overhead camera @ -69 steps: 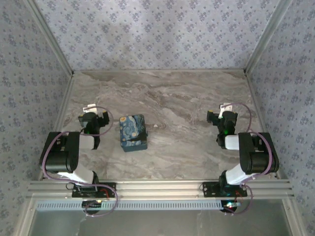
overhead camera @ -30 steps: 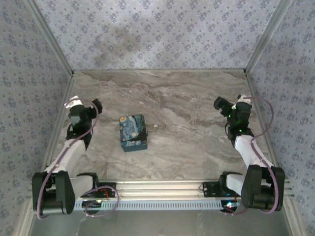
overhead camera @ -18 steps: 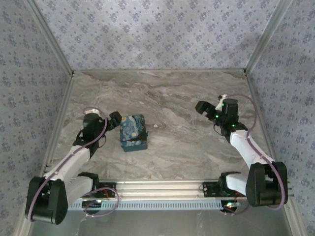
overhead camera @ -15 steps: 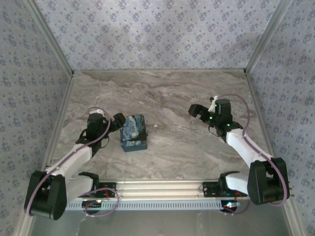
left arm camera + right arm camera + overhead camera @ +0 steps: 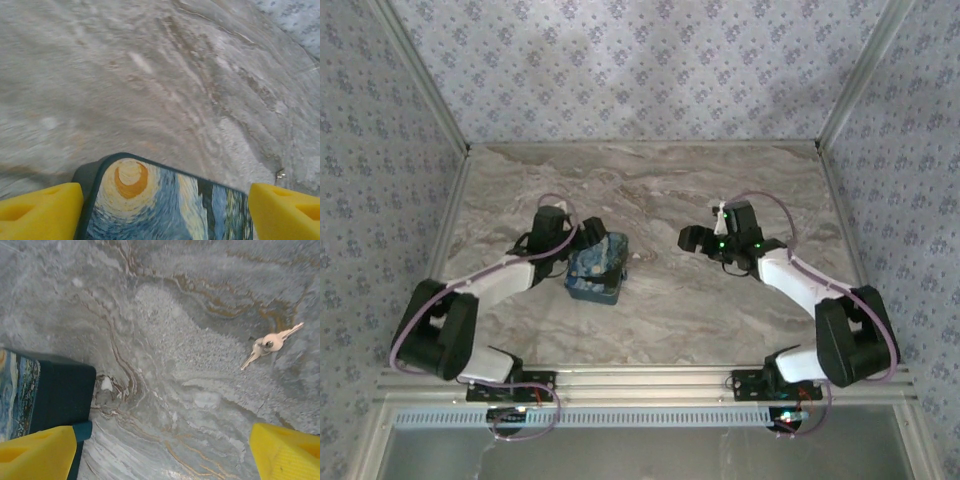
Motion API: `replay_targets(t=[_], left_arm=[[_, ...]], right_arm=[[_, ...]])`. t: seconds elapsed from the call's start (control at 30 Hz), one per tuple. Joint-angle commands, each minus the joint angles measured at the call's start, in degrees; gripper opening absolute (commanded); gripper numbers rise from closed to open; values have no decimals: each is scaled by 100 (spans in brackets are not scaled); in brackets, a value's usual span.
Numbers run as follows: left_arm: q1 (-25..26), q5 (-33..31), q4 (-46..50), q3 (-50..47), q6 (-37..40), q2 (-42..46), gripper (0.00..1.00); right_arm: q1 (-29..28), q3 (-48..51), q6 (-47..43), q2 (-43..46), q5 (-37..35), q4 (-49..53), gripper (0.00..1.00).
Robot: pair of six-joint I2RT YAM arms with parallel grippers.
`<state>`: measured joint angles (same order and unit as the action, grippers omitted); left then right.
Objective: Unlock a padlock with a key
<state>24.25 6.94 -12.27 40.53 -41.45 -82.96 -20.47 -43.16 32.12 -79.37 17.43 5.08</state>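
A small box with a Starry Night print (image 5: 598,268) lies on the marble table (image 5: 720,310), left of centre. My left gripper (image 5: 586,236) is open and hangs over the box's far left edge; its yellow fingertips (image 5: 41,210) straddle the printed lid (image 5: 165,200) without touching it. A small silver key (image 5: 270,343) lies flat on the table, some way right of the box. My right gripper (image 5: 692,238) is open above bare marble between the box corner (image 5: 55,395) and the key. The padlock is hidden.
Patterned walls (image 5: 640,70) with metal corner posts close in the table on three sides. The aluminium rail (image 5: 640,382) carrying both arm bases runs along the near edge. Open marble lies behind and in front of the box.
Both arms have swung in from the table's sides toward the middle. The left gripper has come over the box, and the right gripper has moved left to near the key.
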Motion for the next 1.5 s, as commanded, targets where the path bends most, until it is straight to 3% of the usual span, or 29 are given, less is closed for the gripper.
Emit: replay_targets(t=[0.0, 0.1, 0.23, 0.4, 0.6, 0.7, 0.83, 1.2, 1.47], left_arm=[[299, 285, -188, 621, 48, -535, 83], [501, 370, -130, 1034, 88, -910, 79], [614, 113, 130, 1062, 135, -727, 83], [615, -620, 681, 396, 190, 480, 88], [624, -1390, 2137, -220, -121, 2191, 91], [651, -1382, 2422, -657, -578, 2784, 93], [779, -1119, 1940, -1293, -1152, 3124, 94], [992, -723, 553, -1096, -1388, 1698, 94], [1062, -630, 322, -317, -1125, 691, 94]], right_arm=[[-95, -240, -101, -241, 92, 234, 90], [-189, -442, -230, -382, 103, 394, 90], [-272, -719, -440, -494, 246, 574, 90], [-390, -1095, -639, -767, 465, 675, 90], [-625, -1707, -741, -1376, 655, 716, 91], [-723, -2001, -801, -1656, 711, 745, 90], [-778, -2306, -836, -1996, 822, 762, 89], [-908, -2830, -944, -2508, 1145, 844, 84], [-947, -2656, -922, -2494, 1345, 846, 65]])
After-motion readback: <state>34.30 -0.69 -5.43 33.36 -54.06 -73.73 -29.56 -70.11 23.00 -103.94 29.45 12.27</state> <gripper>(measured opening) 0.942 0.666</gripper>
